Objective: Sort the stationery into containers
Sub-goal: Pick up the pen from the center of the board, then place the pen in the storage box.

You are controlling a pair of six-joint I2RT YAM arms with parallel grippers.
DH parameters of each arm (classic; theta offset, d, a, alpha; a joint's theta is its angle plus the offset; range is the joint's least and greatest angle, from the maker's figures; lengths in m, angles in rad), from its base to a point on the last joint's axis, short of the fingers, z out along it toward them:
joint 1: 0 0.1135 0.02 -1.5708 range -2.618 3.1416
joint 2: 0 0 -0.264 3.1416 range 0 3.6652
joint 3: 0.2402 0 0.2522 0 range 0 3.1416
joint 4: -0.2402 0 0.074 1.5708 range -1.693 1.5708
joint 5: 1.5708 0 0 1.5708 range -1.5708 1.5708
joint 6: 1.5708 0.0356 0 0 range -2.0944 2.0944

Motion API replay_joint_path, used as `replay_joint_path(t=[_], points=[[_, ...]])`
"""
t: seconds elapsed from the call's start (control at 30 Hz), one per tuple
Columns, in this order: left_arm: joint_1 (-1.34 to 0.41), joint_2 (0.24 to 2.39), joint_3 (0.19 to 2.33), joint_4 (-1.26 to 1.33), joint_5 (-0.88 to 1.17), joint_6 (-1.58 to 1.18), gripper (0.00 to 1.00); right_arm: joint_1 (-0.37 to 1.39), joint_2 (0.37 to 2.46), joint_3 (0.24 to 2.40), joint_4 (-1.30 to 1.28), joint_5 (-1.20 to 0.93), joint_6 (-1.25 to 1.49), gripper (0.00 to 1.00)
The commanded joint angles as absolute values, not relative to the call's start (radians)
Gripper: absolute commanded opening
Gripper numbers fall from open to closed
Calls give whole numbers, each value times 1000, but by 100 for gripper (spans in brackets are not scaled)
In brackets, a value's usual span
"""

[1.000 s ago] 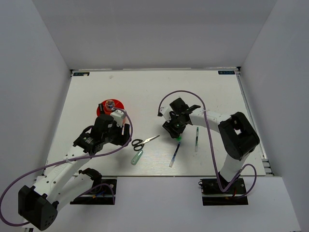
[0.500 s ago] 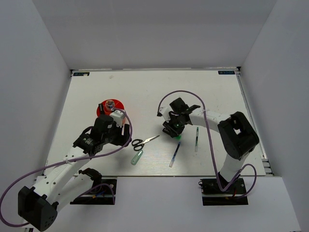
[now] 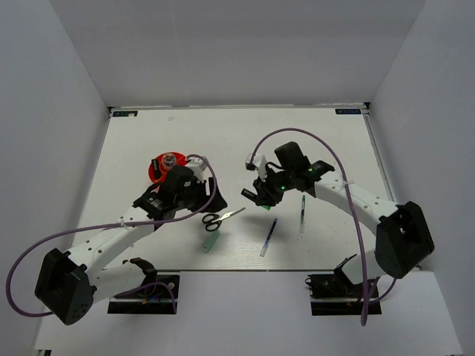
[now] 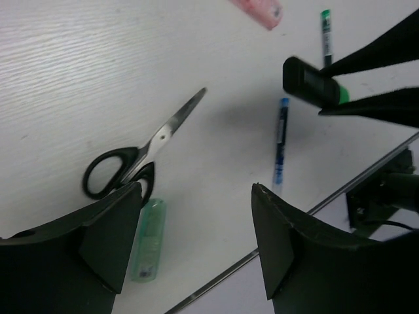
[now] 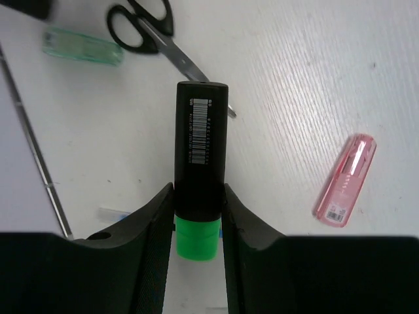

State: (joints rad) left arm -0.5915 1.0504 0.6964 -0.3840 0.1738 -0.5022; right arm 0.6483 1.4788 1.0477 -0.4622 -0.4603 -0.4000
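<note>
My right gripper [image 5: 200,196] is shut on the green-black marker [image 5: 201,144] and holds it above the table; in the top view it [image 3: 256,194] hangs right of the scissors. The black-handled scissors [image 3: 221,217] lie flat, with the pale green tube [image 3: 211,241] just below them. My left gripper [image 4: 196,242] is open and empty, above the scissors' [image 4: 141,160] handles and the tube [image 4: 147,241]. The orange-red cup [image 3: 157,169] stands behind the left gripper [image 3: 199,199]. A pink eraser [image 5: 345,178] lies under the right arm.
A blue pen [image 3: 269,236] and a green pen [image 3: 302,211] lie right of centre near the table's front edge [image 3: 245,270]. Both show in the left wrist view, the blue pen [image 4: 281,140] and the green pen [image 4: 325,26]. White walls enclose the table.
My right gripper has risen with the marker and its arm has swung out to the right. My left gripper has moved right, toward the scissors.
</note>
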Motion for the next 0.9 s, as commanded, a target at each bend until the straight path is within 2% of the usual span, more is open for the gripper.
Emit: replay_joint_path(t=[0.0, 0.3, 0.7, 0.87], points=[[-629, 1084, 755, -278, 201, -609, 78, 646, 1416, 1016, -436, -566, -385, 0], [-635, 1143, 752, -88, 228, -781, 76, 649, 1344, 986, -410, -623, -387, 0], [-635, 1178, 652, 130, 232, -995, 70, 646, 1315, 962, -353, -603, -370, 0], [-643, 1207, 634, 155, 230, -1029, 69, 646, 1301, 953, -333, -600, -370, 0]])
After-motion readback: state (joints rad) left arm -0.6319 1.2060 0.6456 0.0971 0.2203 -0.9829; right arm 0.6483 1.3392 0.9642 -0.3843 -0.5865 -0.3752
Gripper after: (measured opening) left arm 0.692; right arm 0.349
